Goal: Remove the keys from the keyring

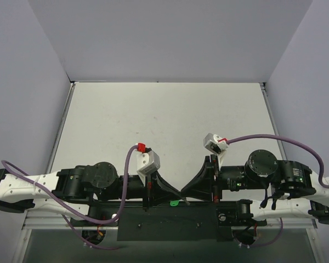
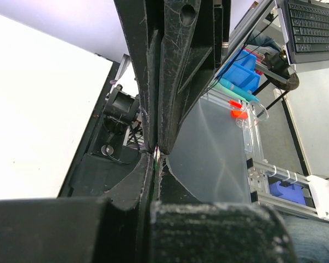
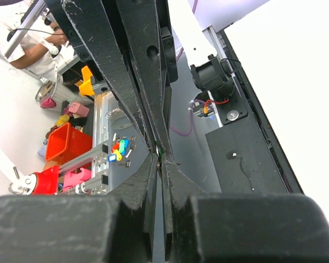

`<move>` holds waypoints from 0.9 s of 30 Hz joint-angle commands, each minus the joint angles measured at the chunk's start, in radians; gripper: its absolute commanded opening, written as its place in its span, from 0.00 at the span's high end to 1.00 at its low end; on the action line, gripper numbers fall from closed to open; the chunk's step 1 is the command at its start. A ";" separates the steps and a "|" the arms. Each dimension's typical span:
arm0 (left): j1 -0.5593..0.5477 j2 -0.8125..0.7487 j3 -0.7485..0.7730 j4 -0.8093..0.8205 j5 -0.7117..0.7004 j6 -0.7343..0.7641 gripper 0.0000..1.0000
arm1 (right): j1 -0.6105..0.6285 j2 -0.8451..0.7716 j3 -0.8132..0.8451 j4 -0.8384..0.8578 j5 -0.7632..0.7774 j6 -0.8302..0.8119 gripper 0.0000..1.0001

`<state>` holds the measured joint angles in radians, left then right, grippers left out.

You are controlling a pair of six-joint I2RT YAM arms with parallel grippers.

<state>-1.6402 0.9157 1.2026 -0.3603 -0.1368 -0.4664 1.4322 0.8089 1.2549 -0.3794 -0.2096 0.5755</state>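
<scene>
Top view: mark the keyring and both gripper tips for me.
keyring (image 1: 175,203): top view, on its green body.
left gripper (image 1: 177,194): top view, at its closed fingertips.
right gripper (image 1: 185,194): top view, at its closed fingertips.

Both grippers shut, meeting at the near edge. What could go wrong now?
The keyring shows at the tips of the left gripper and right gripper, over the black base plate, off the table: a slip could lose it. The key is not visible, so no grip on it is confirmed.
</scene>
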 commanded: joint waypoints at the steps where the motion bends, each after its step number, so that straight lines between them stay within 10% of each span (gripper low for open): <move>1: -0.001 0.014 0.015 0.044 -0.050 -0.008 1.00 | -0.003 -0.027 0.014 0.039 0.097 0.017 0.95; 9: -0.003 0.008 0.002 0.144 -0.104 -0.037 1.00 | -0.003 -0.080 -0.043 0.119 0.240 0.063 0.43; 27: -0.001 -0.052 -0.129 0.434 -0.345 -0.229 1.00 | -0.003 -0.100 -0.124 0.362 0.294 0.081 0.57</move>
<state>-1.6402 0.8814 1.0790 -0.0605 -0.4168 -0.6495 1.4326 0.6994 1.1320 -0.1226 0.0677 0.6575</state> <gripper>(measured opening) 0.025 0.453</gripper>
